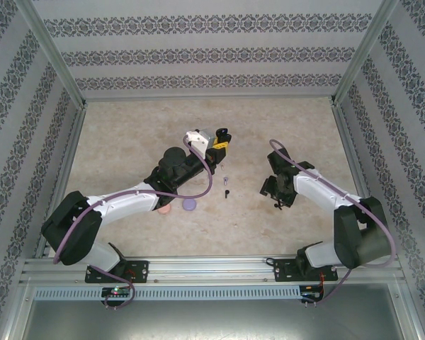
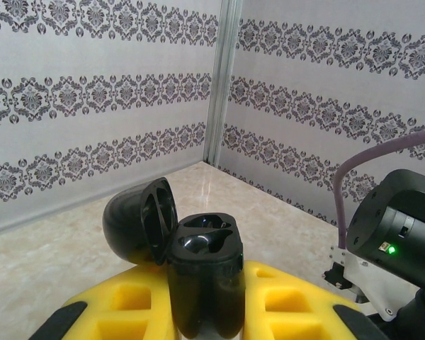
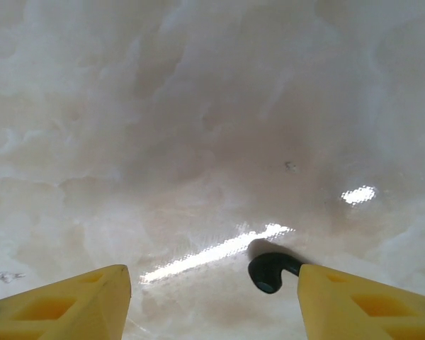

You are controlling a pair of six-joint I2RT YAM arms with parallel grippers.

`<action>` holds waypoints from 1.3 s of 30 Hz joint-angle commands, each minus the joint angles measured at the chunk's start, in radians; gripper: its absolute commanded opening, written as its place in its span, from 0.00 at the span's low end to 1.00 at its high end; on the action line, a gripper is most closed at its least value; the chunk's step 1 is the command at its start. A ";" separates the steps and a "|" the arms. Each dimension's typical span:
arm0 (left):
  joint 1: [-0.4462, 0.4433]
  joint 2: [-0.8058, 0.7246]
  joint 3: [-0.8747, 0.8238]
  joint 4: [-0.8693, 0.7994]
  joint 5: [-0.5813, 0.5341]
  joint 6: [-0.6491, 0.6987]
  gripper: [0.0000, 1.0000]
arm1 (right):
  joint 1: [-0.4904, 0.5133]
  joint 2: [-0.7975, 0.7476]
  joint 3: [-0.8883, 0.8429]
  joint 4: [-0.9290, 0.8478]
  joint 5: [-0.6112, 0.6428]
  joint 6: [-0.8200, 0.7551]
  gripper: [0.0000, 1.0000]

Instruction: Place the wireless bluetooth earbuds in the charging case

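A black charging case (image 2: 205, 283) stands upright between the yellow fingers (image 2: 290, 301) of my left gripper (image 2: 207, 308), which is shut on it. Its lid (image 2: 138, 221) hangs open to the left, and the two sockets show dark from above. In the top view the left gripper (image 1: 222, 140) holds the case above the table's middle. My right gripper (image 3: 212, 283) is open and low over the table. A black earbud (image 3: 269, 271) lies on the table against its right finger (image 3: 354, 304). A purple earbud (image 1: 225, 179) and another black earbud (image 1: 227, 193) lie between the arms.
A purple disc (image 1: 190, 205) and a pink disc (image 1: 164, 208) lie on the table by the left arm's forearm, the pink one partly hidden under it. Patterned walls close the table on three sides. The right arm's wrist (image 2: 400, 234) shows at the right of the left wrist view.
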 commanded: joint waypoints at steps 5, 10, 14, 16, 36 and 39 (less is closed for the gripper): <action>-0.013 -0.030 -0.005 0.019 0.001 0.002 0.00 | -0.011 0.076 -0.045 0.018 0.027 0.012 0.64; -0.013 -0.035 -0.008 0.018 -0.004 0.002 0.00 | 0.010 0.091 -0.038 0.018 0.006 0.019 0.64; -0.013 -0.033 -0.009 0.020 -0.005 0.002 0.00 | 0.030 0.069 -0.044 0.020 -0.029 0.033 0.64; -0.013 -0.030 -0.008 0.020 -0.005 -0.001 0.00 | 0.041 0.047 -0.047 0.022 -0.033 0.044 0.64; -0.014 -0.032 -0.010 0.016 -0.005 0.003 0.00 | 0.046 0.125 0.083 -0.098 0.069 -0.215 0.54; -0.014 -0.030 -0.008 0.015 -0.006 0.006 0.00 | 0.044 0.134 0.081 -0.103 0.064 -0.227 0.52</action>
